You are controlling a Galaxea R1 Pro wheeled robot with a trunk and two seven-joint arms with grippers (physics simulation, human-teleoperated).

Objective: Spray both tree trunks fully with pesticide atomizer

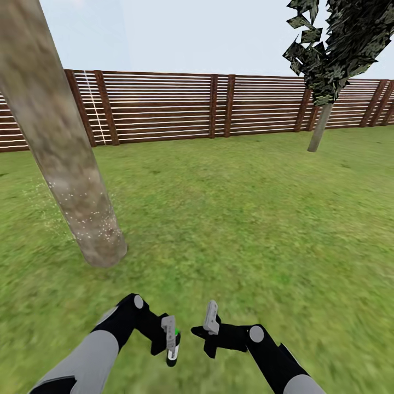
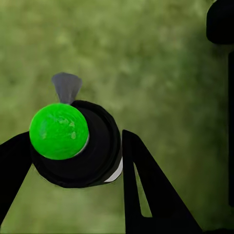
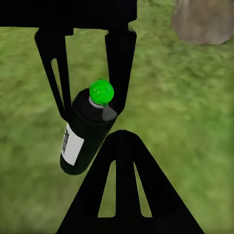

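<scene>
The pesticide atomizer [image 1: 172, 353] is a black bottle with a white label and a green cap [image 2: 58, 130]. My left gripper [image 1: 171, 335] is shut on it, low in front of me over the grass floor [image 1: 235, 219]; in the right wrist view the bottle [image 3: 85, 134] hangs between the left fingers [image 3: 119, 63]. Beside it, my right gripper [image 1: 210, 322] is shut on nothing and apart from the bottle. The near tree trunk [image 1: 71, 180] leans at left, its lower part dotted with white pesticide specks [image 1: 85, 221]. The second tree [image 1: 320, 128] stands far right by the fence.
A brown slatted fence [image 1: 219, 106] closes the back of the lawn. Open grass lies between the two trees. The near trunk's base [image 3: 202, 22] shows in the right wrist view, a little way from both grippers.
</scene>
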